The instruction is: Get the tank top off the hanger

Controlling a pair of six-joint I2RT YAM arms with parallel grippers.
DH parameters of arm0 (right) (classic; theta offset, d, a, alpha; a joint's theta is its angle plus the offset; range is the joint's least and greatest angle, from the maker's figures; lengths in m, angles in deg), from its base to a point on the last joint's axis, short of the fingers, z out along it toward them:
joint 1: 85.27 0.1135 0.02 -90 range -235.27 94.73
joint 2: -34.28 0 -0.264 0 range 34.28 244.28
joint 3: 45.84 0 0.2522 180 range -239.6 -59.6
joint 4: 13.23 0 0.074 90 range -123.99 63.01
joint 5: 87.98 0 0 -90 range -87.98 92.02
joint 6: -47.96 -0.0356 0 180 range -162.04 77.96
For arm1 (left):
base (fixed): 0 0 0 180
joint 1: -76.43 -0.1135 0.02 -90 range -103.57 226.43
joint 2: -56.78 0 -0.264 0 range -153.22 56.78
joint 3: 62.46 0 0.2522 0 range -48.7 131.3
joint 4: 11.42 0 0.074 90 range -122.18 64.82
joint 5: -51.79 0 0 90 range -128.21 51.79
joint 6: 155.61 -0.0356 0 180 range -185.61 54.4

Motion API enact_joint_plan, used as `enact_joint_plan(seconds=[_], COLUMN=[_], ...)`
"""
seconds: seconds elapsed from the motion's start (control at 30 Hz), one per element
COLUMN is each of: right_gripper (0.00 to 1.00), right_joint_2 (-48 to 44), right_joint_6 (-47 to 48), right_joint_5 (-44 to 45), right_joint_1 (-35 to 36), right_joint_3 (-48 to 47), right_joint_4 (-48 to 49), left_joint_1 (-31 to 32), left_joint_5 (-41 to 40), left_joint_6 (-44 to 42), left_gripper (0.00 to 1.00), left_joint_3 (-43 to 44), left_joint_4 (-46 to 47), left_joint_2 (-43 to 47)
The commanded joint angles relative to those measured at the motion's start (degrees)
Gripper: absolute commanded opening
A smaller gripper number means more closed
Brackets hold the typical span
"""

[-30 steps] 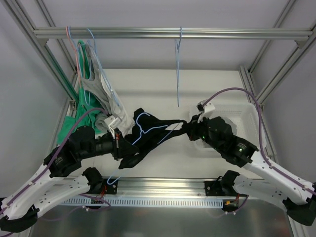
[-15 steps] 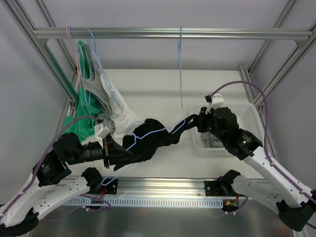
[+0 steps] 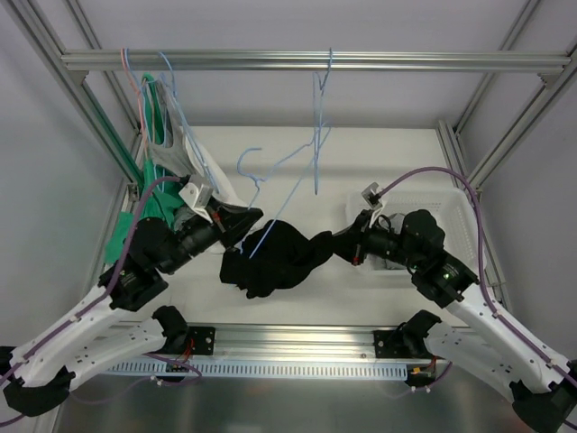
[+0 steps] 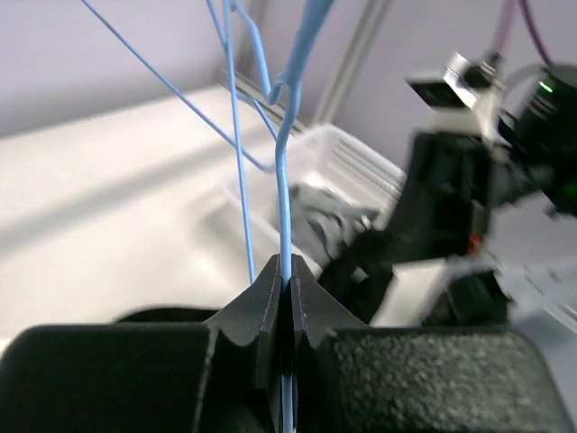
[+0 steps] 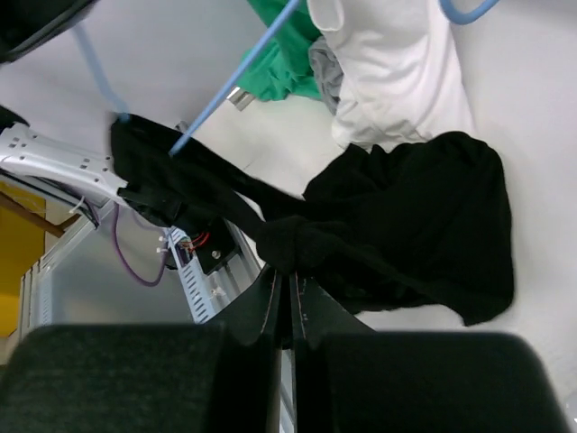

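The black tank top (image 3: 275, 257) hangs bunched above the table between the two arms; it also shows in the right wrist view (image 5: 406, 225). A thin blue wire hanger (image 3: 284, 171) rises tilted from its left side, its hook up near the middle of the view. My left gripper (image 3: 245, 219) is shut on the hanger's wire (image 4: 285, 207). My right gripper (image 3: 338, 245) is shut on a bunched fold of the tank top (image 5: 302, 245) at its right end. One hanger arm (image 5: 225, 81) still reaches into the cloth.
Green and white garments (image 3: 162, 171) hang on other hangers at the left of the top rail (image 3: 315, 60). A spare blue hanger (image 3: 323, 86) hangs from the rail's middle. A white basket (image 3: 442, 207) holding grey cloth stands at the right.
My left gripper has lifted the hanger up and back, so most of the wire now stands clear above the cloth. My right gripper still holds the tank top at its right end.
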State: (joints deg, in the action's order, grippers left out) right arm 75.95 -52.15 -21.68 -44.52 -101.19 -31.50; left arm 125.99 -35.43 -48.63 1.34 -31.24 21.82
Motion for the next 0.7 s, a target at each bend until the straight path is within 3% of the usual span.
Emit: enact_joint_plan(seconds=[0.0,0.07,0.17,0.27,0.33,0.47,0.6,0.67], right_gripper=[0.00,0.00,0.00,0.00,0.00,0.00,0.00,0.00], right_joint_2=[-2.3,-2.4,-0.2,-0.7,-1.8,2.2,10.5,12.9], right_joint_6=[-1.5,-1.5,-2.4,2.5,4.6,7.1,6.5,5.3], right_joint_5=[-5.4,-6.1,-7.9,4.2,8.7,9.7,11.4,17.5], right_joint_1=[-0.1,-0.1,0.6,2.0,2.2,3.3,8.9,10.4], right_joint_3=[1.7,3.1,5.0,4.4,4.6,5.7,6.9,7.3], right_joint_4=[4.8,3.3,2.9,-7.2,-10.3,-11.6,-8.4,-7.9], left_joint_1=[0.4,0.4,0.4,0.4,0.4,0.4,0.4,0.4], left_joint_5=[-11.3,-13.5,-14.1,-15.3,-16.1,-16.0,-19.0,-24.5], left_joint_6=[-5.2,-6.3,-8.2,-8.5,-9.0,-11.0,-13.3,-14.4], left_gripper=[0.00,0.00,0.00,0.00,0.00,0.00,0.00,0.00], left_joint_3=[-4.9,-7.7,-8.1,-4.3,-0.4,-7.0,-17.8,-19.1], left_joint_4=[27.6,40.9,49.5,46.0,37.3,36.9,52.9,61.9], left_joint_2=[-2.6,-4.1,-6.5,-7.4,-6.9,-0.8,5.9,6.5])
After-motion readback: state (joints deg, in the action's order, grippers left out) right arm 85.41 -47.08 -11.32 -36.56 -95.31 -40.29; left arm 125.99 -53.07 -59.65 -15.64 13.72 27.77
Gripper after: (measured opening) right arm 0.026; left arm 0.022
